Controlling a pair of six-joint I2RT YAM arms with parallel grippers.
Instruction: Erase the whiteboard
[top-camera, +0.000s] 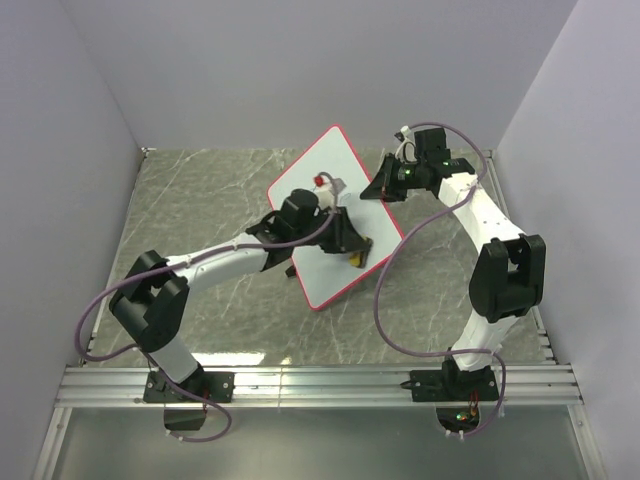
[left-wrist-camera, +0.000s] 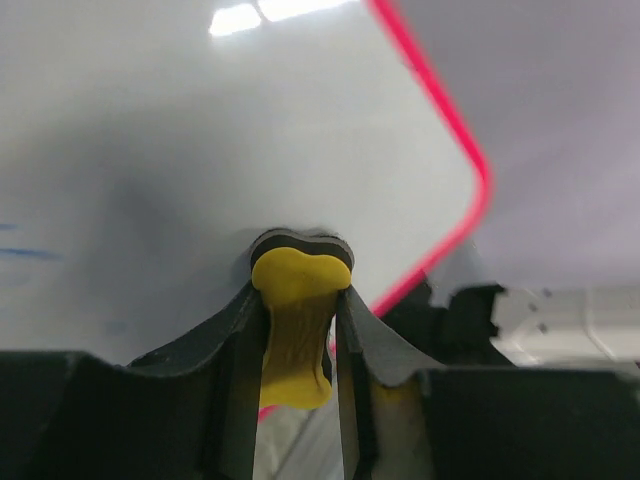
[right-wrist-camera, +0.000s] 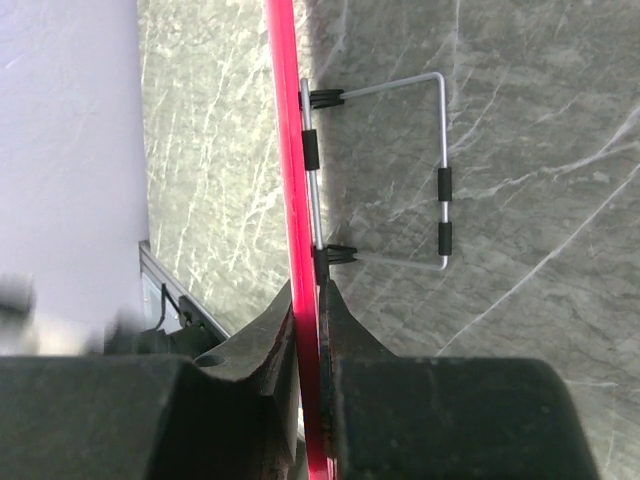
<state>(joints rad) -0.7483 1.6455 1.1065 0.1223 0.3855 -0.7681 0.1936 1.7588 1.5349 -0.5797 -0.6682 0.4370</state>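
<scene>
The whiteboard (top-camera: 340, 165), white with a red-pink rim, lies tilted in the middle of the marble table. My left gripper (top-camera: 352, 247) is shut on a small yellow eraser block (left-wrist-camera: 297, 330) and presses it against the board's white face (left-wrist-camera: 250, 130). Faint blue marks (left-wrist-camera: 25, 252) show at the left of that view. My right gripper (top-camera: 385, 186) is shut on the board's right edge; the red rim (right-wrist-camera: 288, 150) runs edge-on between its fingers. A wire stand (right-wrist-camera: 442, 170) is clipped to the board's back.
Grey walls enclose the grey marble table (top-camera: 200, 200) on three sides. A metal rail (top-camera: 300, 385) runs along the near edge by the arm bases. A purple cable (top-camera: 390, 290) loops from the right arm over the table.
</scene>
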